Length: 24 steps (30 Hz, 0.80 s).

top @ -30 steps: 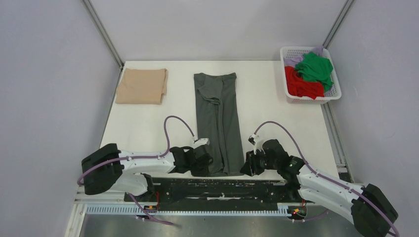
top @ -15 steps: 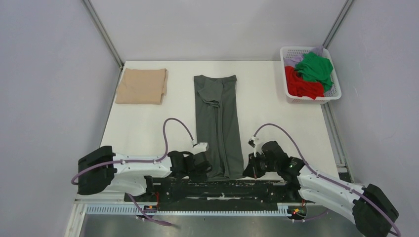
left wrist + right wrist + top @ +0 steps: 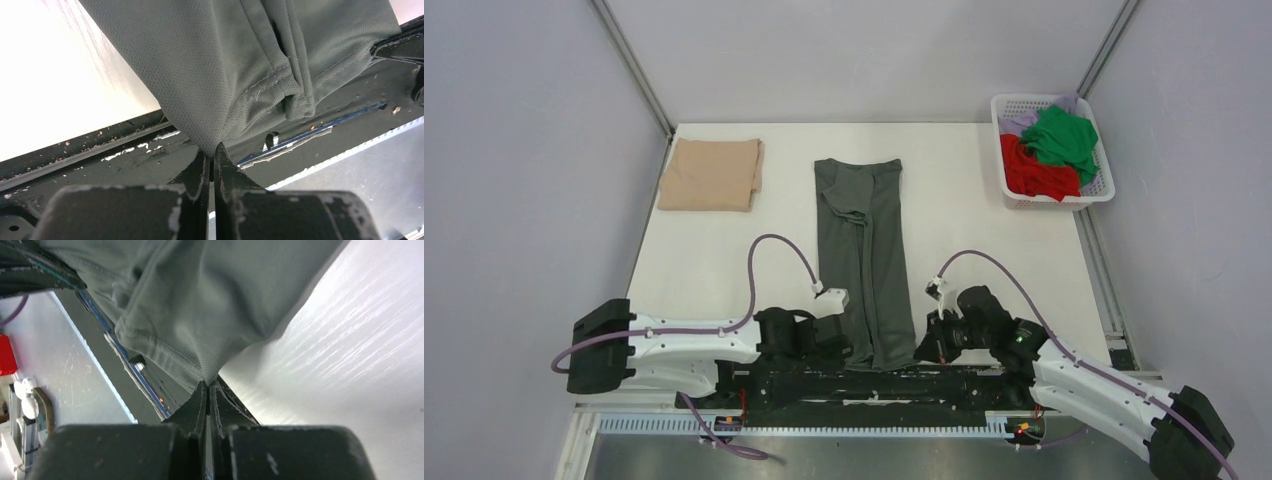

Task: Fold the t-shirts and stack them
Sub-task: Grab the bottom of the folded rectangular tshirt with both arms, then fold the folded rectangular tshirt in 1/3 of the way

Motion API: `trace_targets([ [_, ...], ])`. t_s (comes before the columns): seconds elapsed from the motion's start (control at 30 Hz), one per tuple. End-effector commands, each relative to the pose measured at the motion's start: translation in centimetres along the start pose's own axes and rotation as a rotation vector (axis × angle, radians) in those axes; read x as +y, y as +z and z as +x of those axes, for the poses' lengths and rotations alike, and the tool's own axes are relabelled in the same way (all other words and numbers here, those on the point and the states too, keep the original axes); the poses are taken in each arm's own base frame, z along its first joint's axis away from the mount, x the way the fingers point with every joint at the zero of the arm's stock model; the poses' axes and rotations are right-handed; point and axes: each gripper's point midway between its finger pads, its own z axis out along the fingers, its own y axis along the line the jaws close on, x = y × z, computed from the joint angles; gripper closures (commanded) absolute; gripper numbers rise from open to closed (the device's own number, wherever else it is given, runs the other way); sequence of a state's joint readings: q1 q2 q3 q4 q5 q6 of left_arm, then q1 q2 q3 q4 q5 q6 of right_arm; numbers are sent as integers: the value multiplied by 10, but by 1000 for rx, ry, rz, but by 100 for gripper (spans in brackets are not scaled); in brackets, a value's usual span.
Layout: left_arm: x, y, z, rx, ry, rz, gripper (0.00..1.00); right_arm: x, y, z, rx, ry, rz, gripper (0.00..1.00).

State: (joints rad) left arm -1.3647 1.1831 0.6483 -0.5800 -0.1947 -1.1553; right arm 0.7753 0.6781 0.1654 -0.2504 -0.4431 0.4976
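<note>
A grey t-shirt [image 3: 864,250], folded into a long narrow strip, lies down the middle of the white table [image 3: 984,220]. Its near end hangs over the table's front edge. My left gripper [image 3: 849,348] is shut on the shirt's near left corner [image 3: 215,125]. My right gripper [image 3: 921,347] is shut on the near right corner [image 3: 200,340]. Both pinch the hem between closed fingertips over the black base rail. A folded beige t-shirt [image 3: 712,174] lies at the far left.
A white basket [image 3: 1096,188] at the far right holds red [image 3: 1034,170], green [image 3: 1060,135] and lilac [image 3: 1018,122] garments. The black base rail [image 3: 844,385] runs along the table's near edge. Grey walls close in both sides.
Both grippers have pulled back toward the near edge with the shirt's bottom corners. The grey shirt has slid toward me, and its near end now hangs past the table edge.
</note>
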Motion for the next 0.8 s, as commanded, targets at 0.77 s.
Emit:
trace_targets([
  [0.77, 32, 0, -215, -303, -136, -132, 98, -3, -1, -231, -455, -159, 419, 100],
])
